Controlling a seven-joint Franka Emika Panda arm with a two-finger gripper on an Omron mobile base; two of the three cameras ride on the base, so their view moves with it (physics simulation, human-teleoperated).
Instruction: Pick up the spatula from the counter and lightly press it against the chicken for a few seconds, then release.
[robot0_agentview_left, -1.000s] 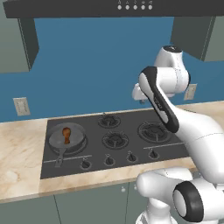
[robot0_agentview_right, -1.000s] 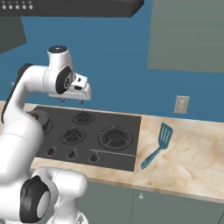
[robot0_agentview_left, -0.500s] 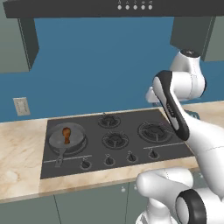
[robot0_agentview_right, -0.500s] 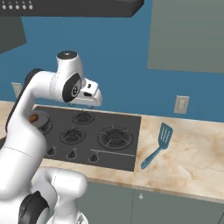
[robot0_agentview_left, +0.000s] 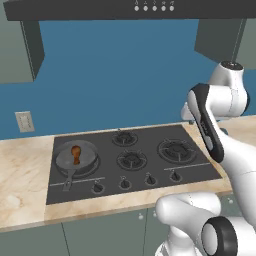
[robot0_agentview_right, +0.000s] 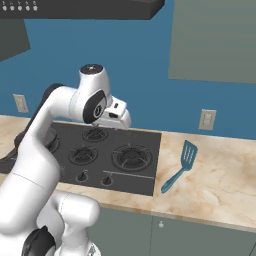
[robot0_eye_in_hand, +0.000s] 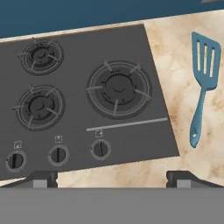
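Note:
The blue slotted spatula (robot0_agentview_right: 181, 166) lies flat on the beige counter (robot0_agentview_right: 220, 185) just right of the cooktop, blade toward the wall. In the hand view the spatula (robot0_eye_in_hand: 200, 103) sits at the right edge, handle pointing down. A brown piece of chicken (robot0_agentview_left: 76, 152) rests in a grey pan (robot0_agentview_left: 85, 162) on the front-left burner. My gripper (robot0_eye_in_hand: 113, 180) hangs high over the right side of the cooktop, open, with the fingertips (robot0_eye_in_hand: 42, 179) set wide apart and nothing between them. It is left of the spatula and far from the pan.
The black cooktop (robot0_agentview_right: 107, 172) has several burners and a row of knobs (robot0_eye_in_hand: 58, 154) along its front. A wall outlet (robot0_agentview_right: 207, 119) sits behind the spatula. My own white arm (robot0_agentview_left: 207, 125) blocks the counter's right end in the left base view.
The arm has swung to the right over the cooktop, bringing the hand closer to the spatula's side. The spatula, pan and chicken have not moved.

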